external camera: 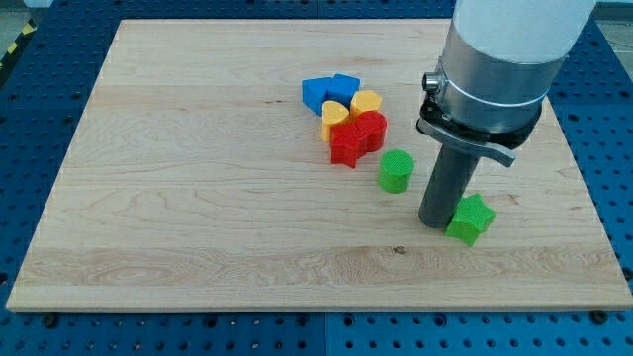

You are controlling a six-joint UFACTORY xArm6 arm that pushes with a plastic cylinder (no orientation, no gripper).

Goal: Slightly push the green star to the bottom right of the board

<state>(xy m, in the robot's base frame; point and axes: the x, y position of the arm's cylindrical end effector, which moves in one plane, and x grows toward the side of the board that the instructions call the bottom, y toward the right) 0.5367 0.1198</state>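
Note:
The green star [472, 220] lies on the wooden board [198, 198] at the view's lower right. My tip [436, 223] stands right against the star's left side, touching it or nearly so. A green cylinder [396, 170] stands a little to the upper left of my tip, apart from it.
A cluster sits near the board's upper middle: two blue blocks [329, 91], two yellow blocks [350, 109], a red star [347, 146] and a red round block [371, 129]. The arm's thick grey body [495, 59] hangs over the view's upper right.

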